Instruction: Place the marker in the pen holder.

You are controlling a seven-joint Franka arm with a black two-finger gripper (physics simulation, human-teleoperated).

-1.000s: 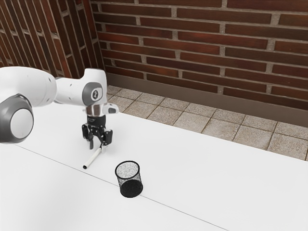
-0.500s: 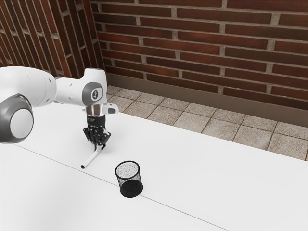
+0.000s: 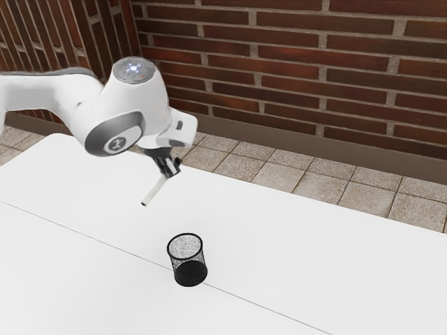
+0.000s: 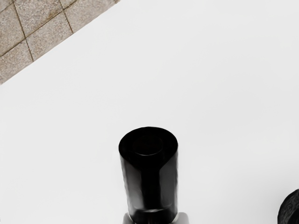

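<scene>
Gripper (image 3: 170, 169) almost closed, pinches marker (image 3: 155, 189) nr. upper end | prob. light, stiff, slippery | hold is good there, low end free for cup (image 3: 189, 273)

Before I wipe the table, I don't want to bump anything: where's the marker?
The marker is in the gripper, raised over the table, nearer the exterior view's left than the holder.

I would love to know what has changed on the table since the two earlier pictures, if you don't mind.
The gripper, first open around the marker, has shut on it. It has since lifted it off the table, up and slightly toward the exterior view's right. The pen holder stands where it was.
</scene>
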